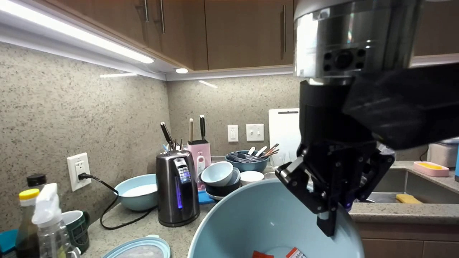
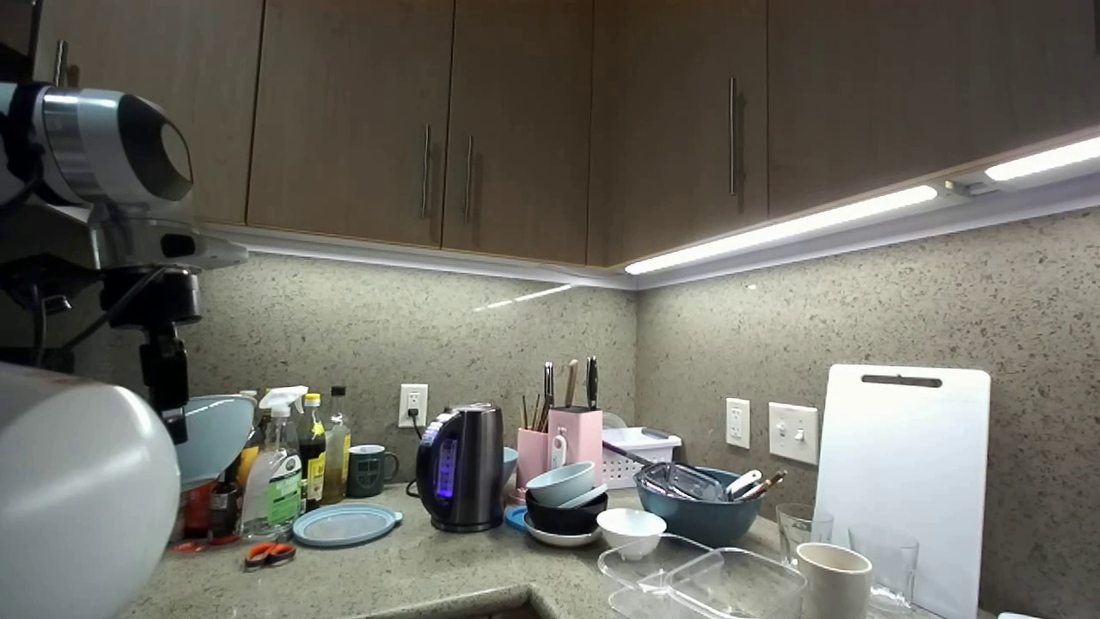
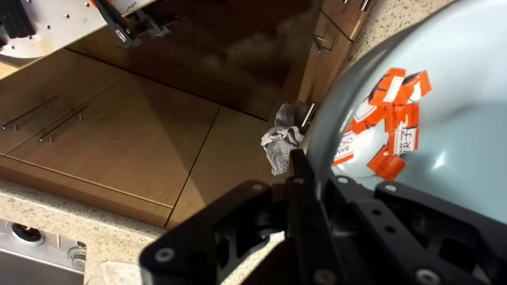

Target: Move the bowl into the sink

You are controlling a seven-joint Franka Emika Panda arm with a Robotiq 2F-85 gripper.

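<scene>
1. Pinching the light-blue bowl (image 1: 265,218) by its rim, had the gripper (image 3: 320,172) pressed against both sides of the wall.
2. Held it near the front edge of the counter (image 2: 387,572), well apart from the sink (image 1: 430,188) beyond the inner corner.
3. Had orange-and-white packets (image 3: 402,114) inside it.

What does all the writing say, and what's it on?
"BAM": on an orange wrapper in the big blue bowl, cut off by the rim.
"CHO": same wrapper, also cut off.
"筷子": on another wrapper.
"AM": in an exterior view, on a wrapper, maybe the first one.
Too small to read: labels on the spray bottle and yellow-capped bottle, print on the green mug.
</scene>
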